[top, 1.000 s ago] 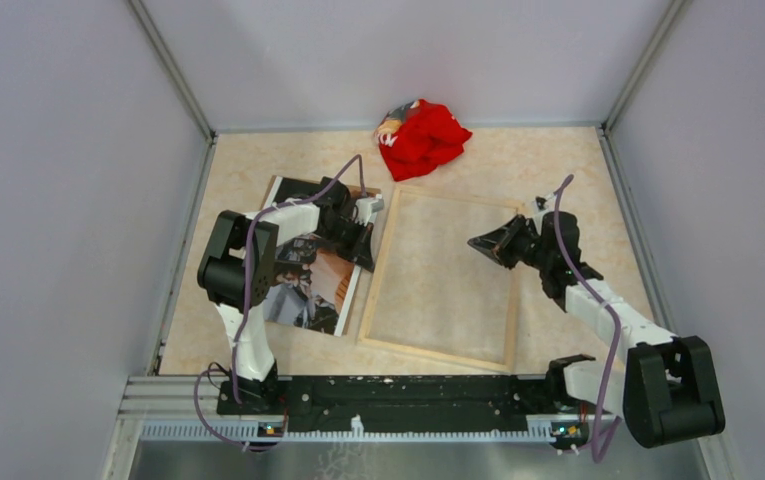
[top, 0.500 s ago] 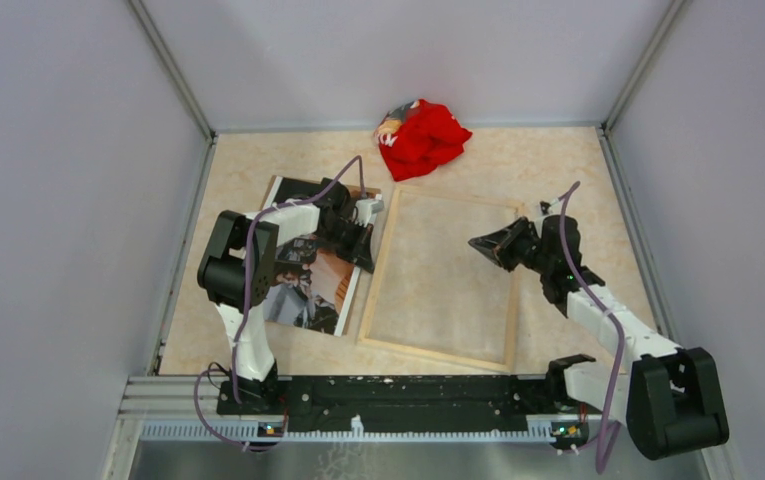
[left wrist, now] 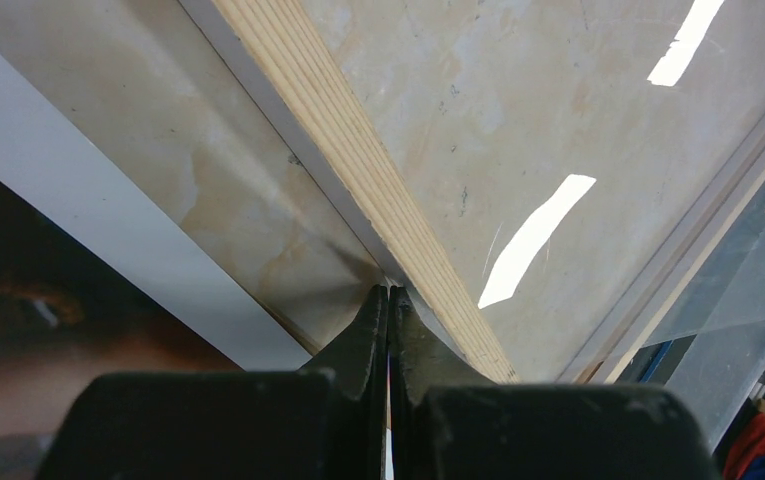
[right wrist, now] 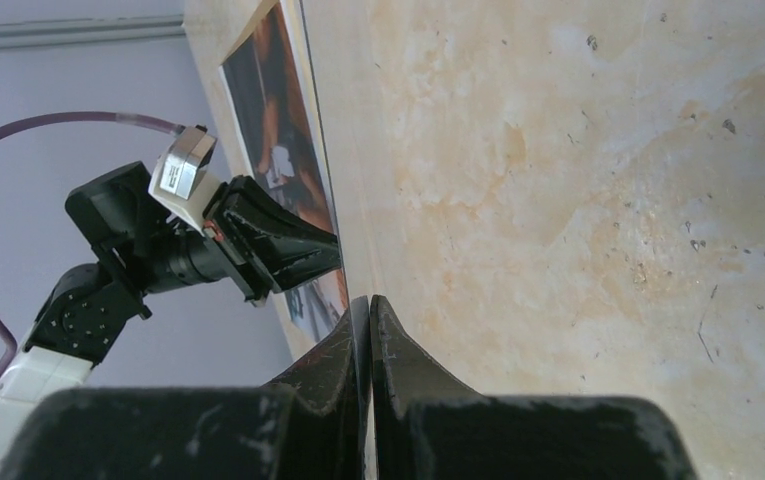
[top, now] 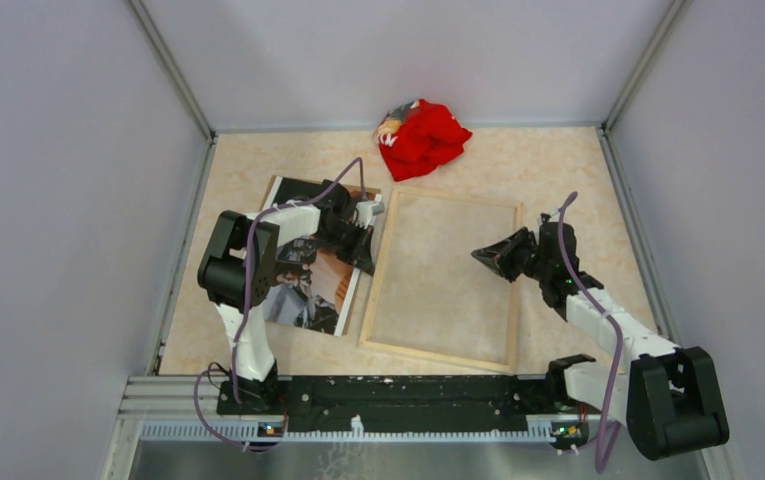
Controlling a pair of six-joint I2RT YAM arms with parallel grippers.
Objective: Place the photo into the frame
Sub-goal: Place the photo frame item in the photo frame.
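Dark photo [top: 306, 298] partly under left arm [top: 280, 217]

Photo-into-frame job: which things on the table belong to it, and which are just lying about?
Job:
- photo
- frame

Lying about:
- red cloth, crumpled at the far edge

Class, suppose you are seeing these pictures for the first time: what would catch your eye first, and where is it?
The crumpled red cloth at the table's far edge jumps out first. Next comes the frame lying flat mid-table, with the photo face up beside its left rail. Both the left gripper and the right gripper are shut, tips near opposite sides of the frame.
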